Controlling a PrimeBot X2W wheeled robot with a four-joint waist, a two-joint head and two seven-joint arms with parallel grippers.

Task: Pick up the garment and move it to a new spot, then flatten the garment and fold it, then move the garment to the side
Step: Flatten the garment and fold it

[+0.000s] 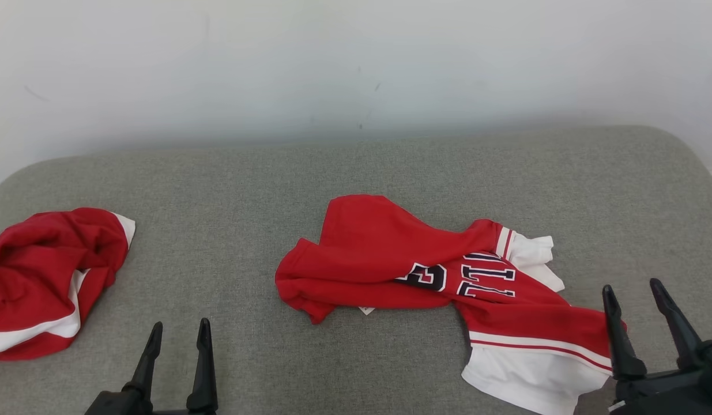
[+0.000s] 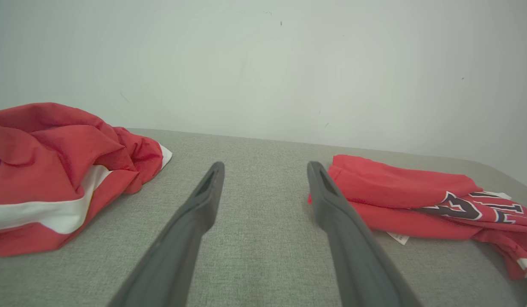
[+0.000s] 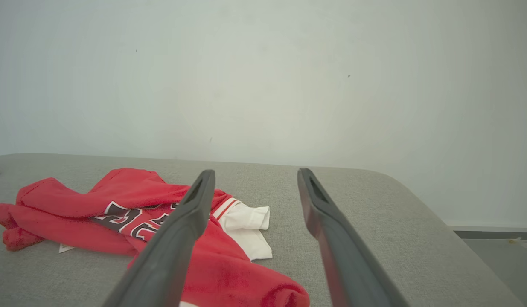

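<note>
Two end effectors, left (image 1: 180,324) and right (image 1: 631,285), wide open, holding nothing. Crumpled red jersey, white trim, dark lettering (image 1: 390,253), lies on grey fabric surface (image 1: 246,190) just left of right end effector. Not flat, not folded: flattening, folding, side move remain, I judge.

garment (image 1: 379,253) centre-right on cushion (image 1: 229,184), second garment (image 1: 38,271) at left edge, wall (image 1: 332,57) behind
</note>
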